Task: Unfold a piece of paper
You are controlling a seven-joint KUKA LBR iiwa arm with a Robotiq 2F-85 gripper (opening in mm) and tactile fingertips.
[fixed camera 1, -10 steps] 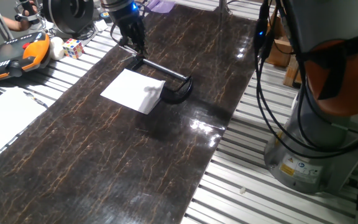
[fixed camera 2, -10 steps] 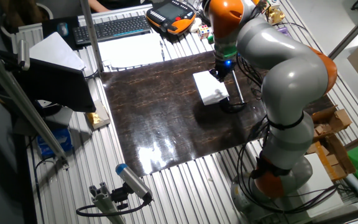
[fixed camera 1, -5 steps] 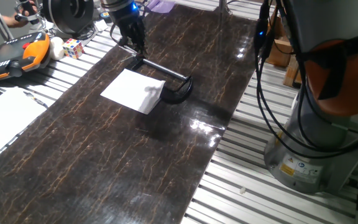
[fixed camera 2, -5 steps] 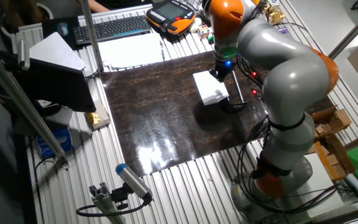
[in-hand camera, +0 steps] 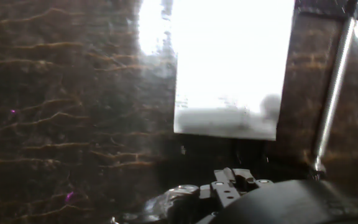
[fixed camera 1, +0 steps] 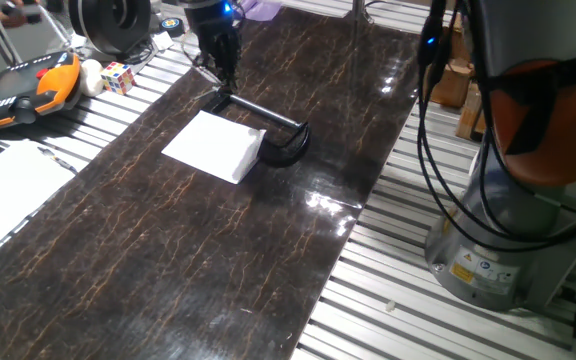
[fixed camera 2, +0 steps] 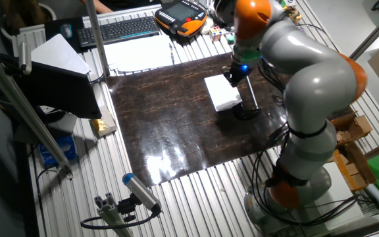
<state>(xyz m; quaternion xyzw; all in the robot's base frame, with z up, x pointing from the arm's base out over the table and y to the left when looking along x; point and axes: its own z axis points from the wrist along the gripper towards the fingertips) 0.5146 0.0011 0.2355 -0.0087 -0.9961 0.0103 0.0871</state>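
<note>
The piece of paper (fixed camera 1: 211, 147) lies flat on the dark marbled tabletop, folded, with a thicker edge on its right side. It also shows in the other fixed view (fixed camera 2: 222, 93) and, bright white, at the top of the hand view (in-hand camera: 229, 62). My gripper (fixed camera 1: 227, 76) hangs well above the table behind the paper, near the far end of the black tool's rod, apart from the paper. Its fingers look drawn together and hold nothing. It also shows in the other fixed view (fixed camera 2: 236, 77). The fingers show at the bottom of the hand view.
A black curved-handled tool (fixed camera 1: 280, 136) lies touching the paper's right edge; its rod shows in the hand view (in-hand camera: 333, 87). A larger white sheet (fixed camera 1: 3, 190), an orange pendant (fixed camera 1: 23, 88) and a cube (fixed camera 1: 118, 76) sit left. The robot base (fixed camera 1: 513, 200) stands right.
My gripper and wrist have turned slightly. The grey shadow on the paper's right part has shrunk to its right corner. The paper and tool have not moved.
</note>
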